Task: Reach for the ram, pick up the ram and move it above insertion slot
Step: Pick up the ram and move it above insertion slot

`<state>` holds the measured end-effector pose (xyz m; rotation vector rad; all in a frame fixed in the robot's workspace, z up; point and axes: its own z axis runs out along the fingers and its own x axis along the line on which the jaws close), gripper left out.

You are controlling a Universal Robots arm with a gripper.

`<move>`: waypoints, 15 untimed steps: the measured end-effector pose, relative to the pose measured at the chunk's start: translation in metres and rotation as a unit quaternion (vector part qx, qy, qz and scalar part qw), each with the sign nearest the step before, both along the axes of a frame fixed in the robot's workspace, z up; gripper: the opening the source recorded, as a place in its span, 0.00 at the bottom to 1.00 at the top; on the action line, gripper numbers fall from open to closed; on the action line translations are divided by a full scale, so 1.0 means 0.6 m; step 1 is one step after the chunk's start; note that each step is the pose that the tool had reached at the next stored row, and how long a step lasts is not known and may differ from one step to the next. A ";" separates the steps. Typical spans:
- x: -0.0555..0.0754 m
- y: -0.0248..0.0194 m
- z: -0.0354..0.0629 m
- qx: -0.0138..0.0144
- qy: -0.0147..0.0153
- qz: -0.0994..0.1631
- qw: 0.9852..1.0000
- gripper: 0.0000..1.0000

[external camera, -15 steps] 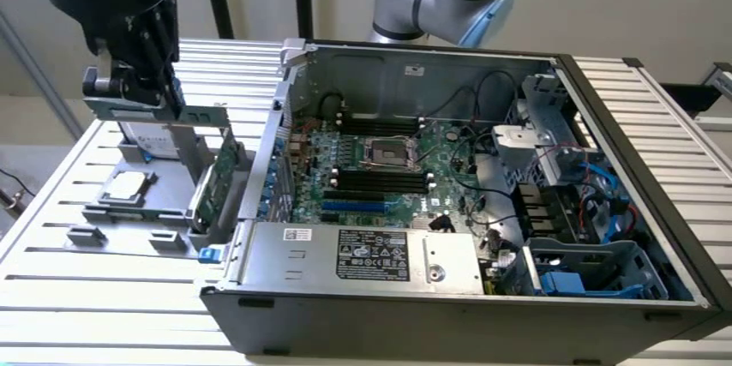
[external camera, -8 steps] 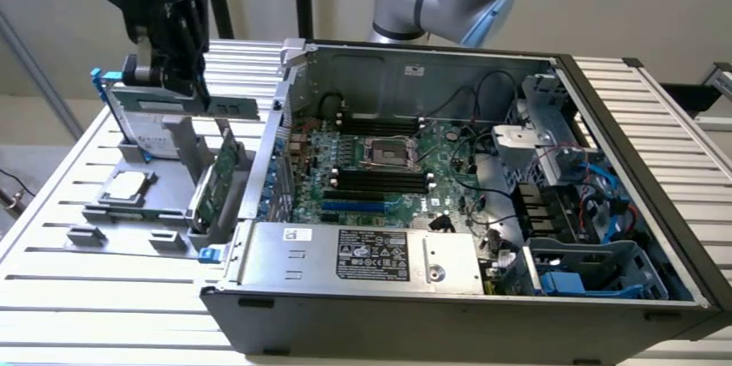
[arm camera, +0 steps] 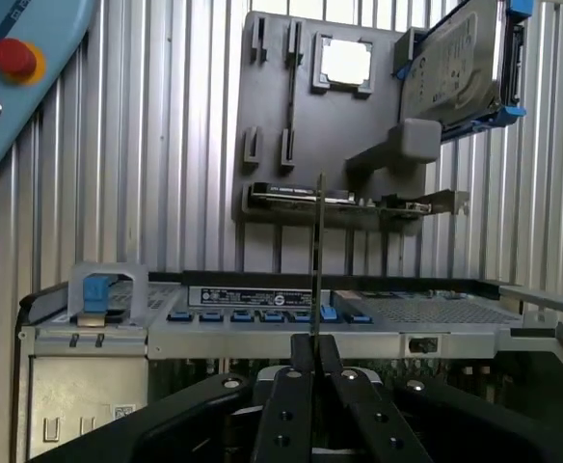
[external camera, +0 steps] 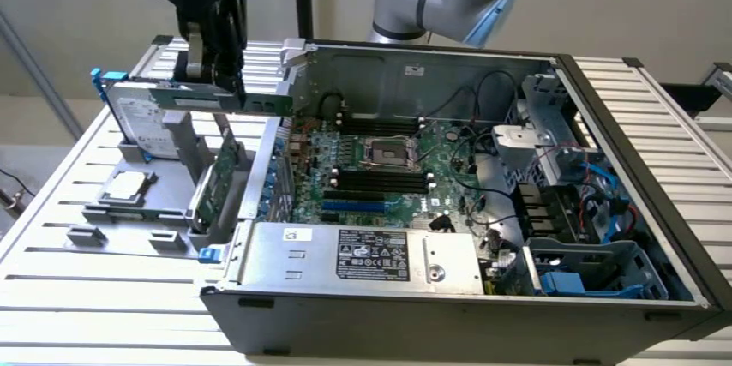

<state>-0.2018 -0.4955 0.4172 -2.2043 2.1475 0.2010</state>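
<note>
The gripper point(arm camera: 315, 362) is closed on the ram point(arm camera: 317, 260), which the wrist view shows edge-on as a thin vertical line standing up from between the two fingertips point(arm camera: 302, 359). In the exterior view the gripper point(external camera: 218, 75) holds the ram point(external camera: 223, 102) as a long green strip, lying level in the air above the grey parts holder point(external camera: 137, 212) and beside the open computer case point(external camera: 640, 237), on the exterior view's left. The strip is not yet over the motherboard point(external camera: 389, 169) with its dark memory slots. I judge the ram to be light and stiff, but thin and fragile: it can crack if it is bent, and its chips and contact edge should not be squeezed. The fingers pinch the flat faces near the middle, which seems a balanced place to hold it.
</note>
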 end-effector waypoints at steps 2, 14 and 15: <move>0.014 0.0000 0.000 0.000 0.000 0.001 1.000 0.14; 0.093 0.0172 -0.004 0.000 0.000 0.002 1.000 0.14; 0.098 0.0212 -0.005 0.000 0.000 0.002 1.000 0.14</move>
